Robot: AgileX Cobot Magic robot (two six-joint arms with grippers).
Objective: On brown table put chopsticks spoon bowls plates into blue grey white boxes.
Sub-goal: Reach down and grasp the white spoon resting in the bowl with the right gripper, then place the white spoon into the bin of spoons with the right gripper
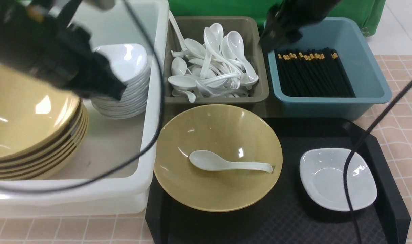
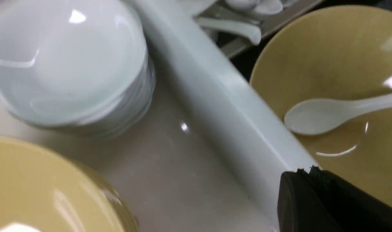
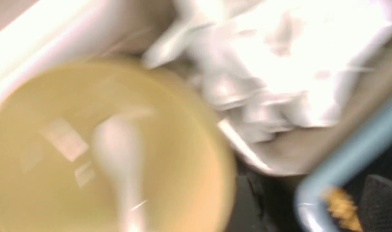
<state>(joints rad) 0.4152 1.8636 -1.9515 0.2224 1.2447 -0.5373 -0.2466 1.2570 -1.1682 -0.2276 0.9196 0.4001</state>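
Left gripper, clenched and empty, hangs over my white box in the front view, in front of the stacked plates and beside the stacked bowls. My right gripper hovers over the far left corner of the blue box, above the gold-banded ends of the chopsticks; it is blurred and I cannot tell how its jaws stand. Between the two, the grey box holds a heap of spoons. Nearer me, on the black tray, a single bowl cradles one spoon, well apart from both grippers. A lone plate sits to its right on the tray, and the table shows beyond.

From my left wrist, the dark left gripper sits pinched together over the white box rim. The plates and bowls lie inside that rim; the bowl and its spoon lie outside it.

From my right wrist, all is smeared: the bowl with its spoon, the spoons in the grey box, and the blue box rim. My jaws cannot be made out.
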